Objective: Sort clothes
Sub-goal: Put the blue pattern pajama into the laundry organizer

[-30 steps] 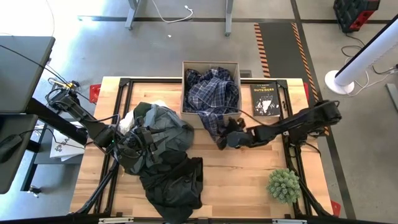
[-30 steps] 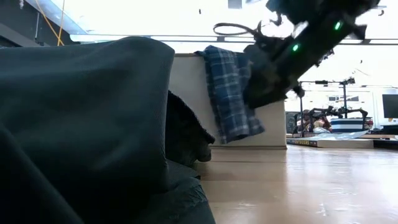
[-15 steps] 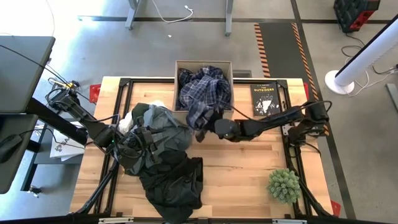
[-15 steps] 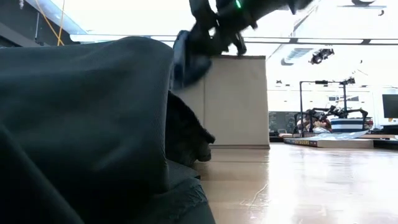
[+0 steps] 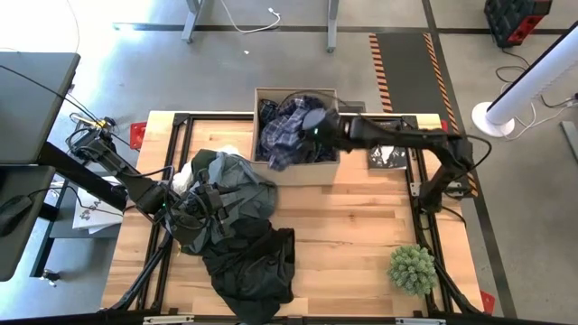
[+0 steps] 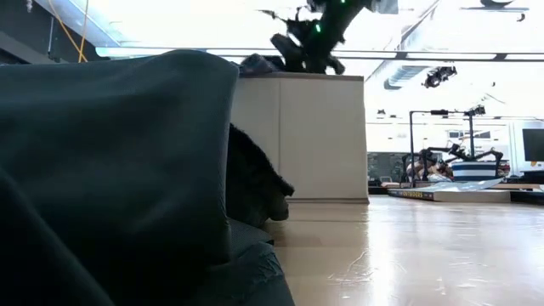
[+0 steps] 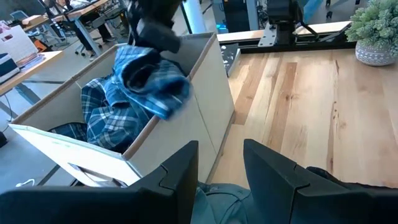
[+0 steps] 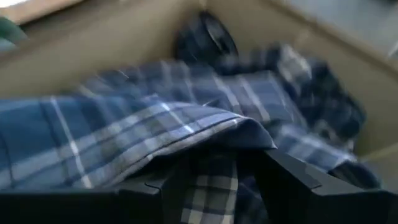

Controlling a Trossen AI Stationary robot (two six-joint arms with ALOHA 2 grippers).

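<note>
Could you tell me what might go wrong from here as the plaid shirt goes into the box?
1. Part of the plaid shirt drapes over the front wall of the cardboard box; if the right hand lets go now, that part may slide back out onto the table.
2. Fabric lies across the right hand's fingers, so it may snag and come out as the arm withdraws.
3. The left hand rests at the clothes pile, close beside the box.

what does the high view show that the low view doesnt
Only the high view shows the plaid shirt filling the cardboard box, the book, the plant and the left gripper at the clothes pile. Only the low view shows the room behind. Both show the box, the dark clothes pile and the right gripper above the box.
</note>
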